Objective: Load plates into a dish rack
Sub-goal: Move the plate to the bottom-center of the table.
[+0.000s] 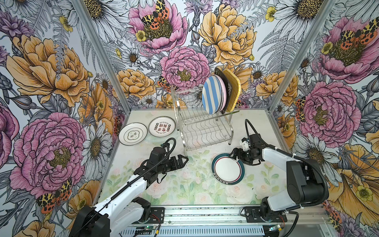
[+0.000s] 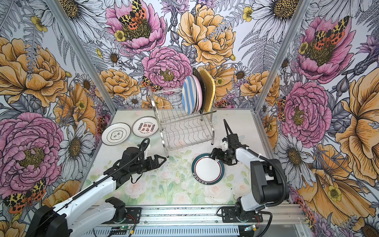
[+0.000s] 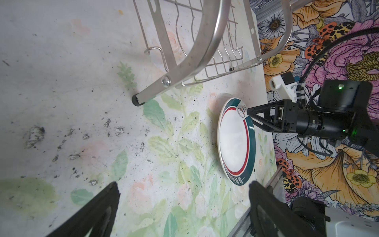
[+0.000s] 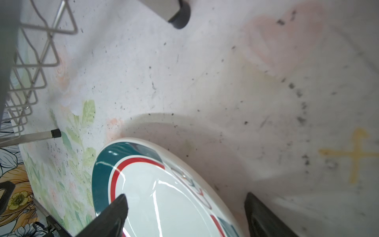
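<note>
In front of the rack, whose upper tier holds four plates at its right end, the teal-rimmed plate lies flat, and the right gripper, open astride its rim, may shove the slick plate or catch only its lip, while the left gripper hangs open and empty.

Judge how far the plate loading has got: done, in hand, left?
Done: at least the blue-striped plate, pink plate, black plate and yellow plate stand in the upper tier of the dish rack.
In hand: the open right gripper straddles the rim of the teal-rimmed plate on the table.
Remaining: that plate and two white plates; the left gripper hangs open, empty.
</note>
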Robot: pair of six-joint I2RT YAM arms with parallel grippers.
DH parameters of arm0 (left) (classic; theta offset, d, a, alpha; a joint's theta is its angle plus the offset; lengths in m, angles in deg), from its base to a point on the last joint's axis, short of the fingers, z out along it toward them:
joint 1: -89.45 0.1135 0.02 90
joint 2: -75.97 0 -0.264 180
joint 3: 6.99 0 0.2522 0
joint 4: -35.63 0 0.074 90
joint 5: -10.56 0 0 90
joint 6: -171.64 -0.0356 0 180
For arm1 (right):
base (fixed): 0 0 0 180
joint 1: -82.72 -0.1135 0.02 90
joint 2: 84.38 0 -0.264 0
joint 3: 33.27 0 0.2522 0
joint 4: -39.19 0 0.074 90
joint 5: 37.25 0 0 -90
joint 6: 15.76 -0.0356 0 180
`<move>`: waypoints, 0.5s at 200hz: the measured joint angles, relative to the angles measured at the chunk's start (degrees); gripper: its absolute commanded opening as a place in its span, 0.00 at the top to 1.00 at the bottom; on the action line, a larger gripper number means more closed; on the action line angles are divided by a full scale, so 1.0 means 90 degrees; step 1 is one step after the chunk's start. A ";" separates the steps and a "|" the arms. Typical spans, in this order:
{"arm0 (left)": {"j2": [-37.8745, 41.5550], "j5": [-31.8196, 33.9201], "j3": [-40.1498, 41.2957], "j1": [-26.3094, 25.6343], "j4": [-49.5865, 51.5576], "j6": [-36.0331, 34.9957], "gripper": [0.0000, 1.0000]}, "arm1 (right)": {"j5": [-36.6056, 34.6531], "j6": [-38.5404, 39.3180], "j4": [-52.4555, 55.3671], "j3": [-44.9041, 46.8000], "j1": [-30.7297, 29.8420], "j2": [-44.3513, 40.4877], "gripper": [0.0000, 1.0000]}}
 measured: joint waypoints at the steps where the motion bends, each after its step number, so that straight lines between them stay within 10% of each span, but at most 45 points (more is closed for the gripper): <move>1: 0.0000 0.0000 0.0000 -0.0005 0.0000 0.0000 0.01 | -0.0002 -0.0017 -0.0007 0.0002 -0.0029 0.0000 0.11; 100: -0.0342 -0.0002 0.0005 -0.0634 -0.0109 0.0138 0.02 | -0.0112 -0.1217 -0.0486 0.0418 -0.1666 -0.0347 0.12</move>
